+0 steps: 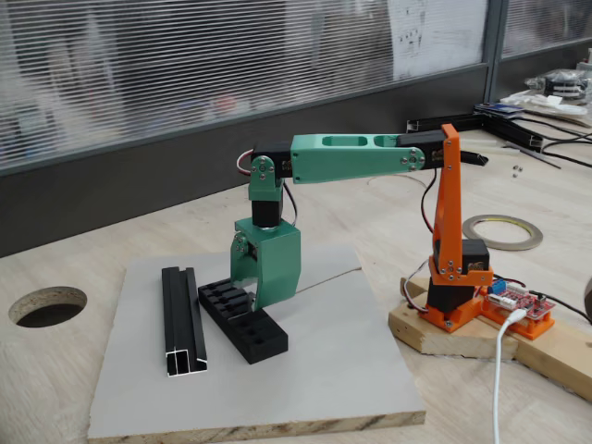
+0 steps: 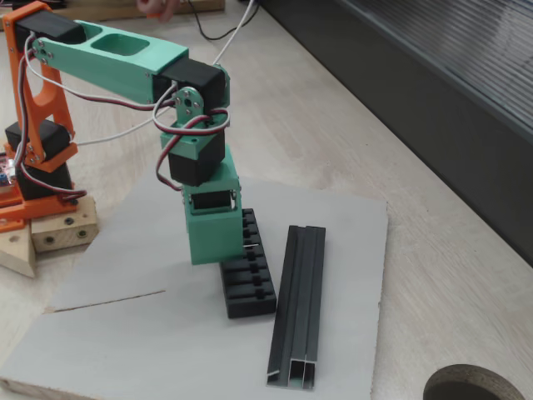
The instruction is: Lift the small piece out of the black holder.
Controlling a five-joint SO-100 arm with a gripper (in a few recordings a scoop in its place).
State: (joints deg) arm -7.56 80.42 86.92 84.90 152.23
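Item: green pincer (image 2: 218,250) lowered onto black holder (image 2: 250,283) at centre of grey board (image 2: 125,333), jaws part open; small piece, probably beneath it, unseen; step: grasping, next a straight lift toward 12 o'clock.

Lighting is even and diffuse in both fixed views, moderately bright. My arm (image 1: 351,155) casts only a faint, soft shadow on the grey board (image 1: 324,370). No strong glare. The window blinds (image 1: 185,65) read slightly washed out. Focus is soft overall; the far clutter (image 1: 546,92) is blurred.
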